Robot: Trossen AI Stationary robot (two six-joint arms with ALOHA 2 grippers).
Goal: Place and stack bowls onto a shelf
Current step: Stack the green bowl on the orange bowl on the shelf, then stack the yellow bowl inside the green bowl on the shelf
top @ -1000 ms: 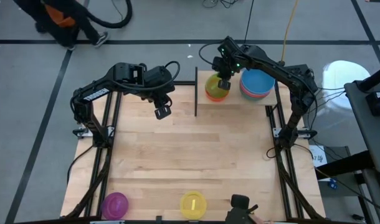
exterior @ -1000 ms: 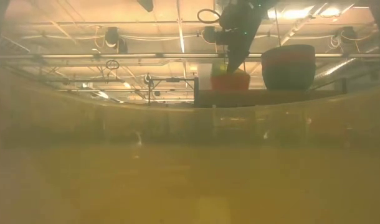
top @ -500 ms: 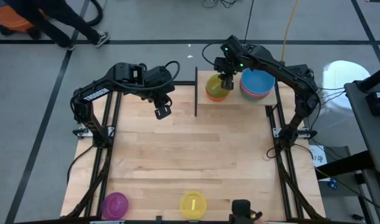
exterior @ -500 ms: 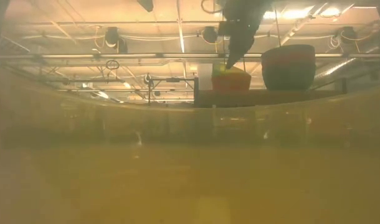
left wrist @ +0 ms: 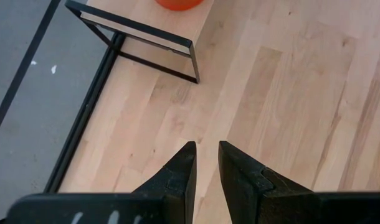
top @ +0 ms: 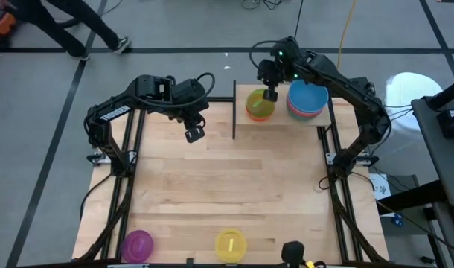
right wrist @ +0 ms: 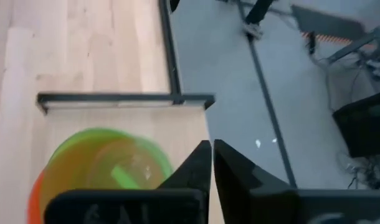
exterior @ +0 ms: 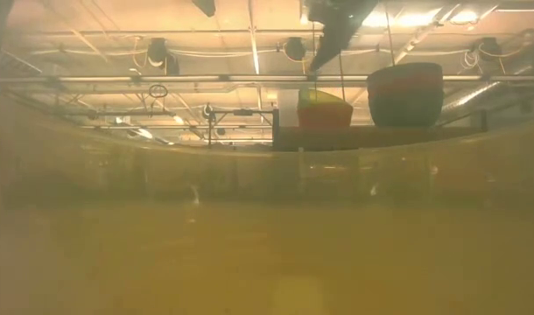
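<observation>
The right hand (top: 270,94), fingers nearly closed and holding nothing, hangs over the green bowl (top: 260,103) stacked on the shelf (top: 283,123). The left hand (top: 194,133), fingers narrow, waits over the counter (top: 227,186).

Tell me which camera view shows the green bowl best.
The right wrist view: the green bowl shows large at the lower left, nested in an orange bowl on the shelf. The high view shows it small, the low view only side-on, and the left wrist view not at all.

Around the desk

A person's legs (top: 78,26) cross the grey floor beyond the far-left corner; a small black object (top: 292,251), perhaps a camera, sits at the near edge.
</observation>
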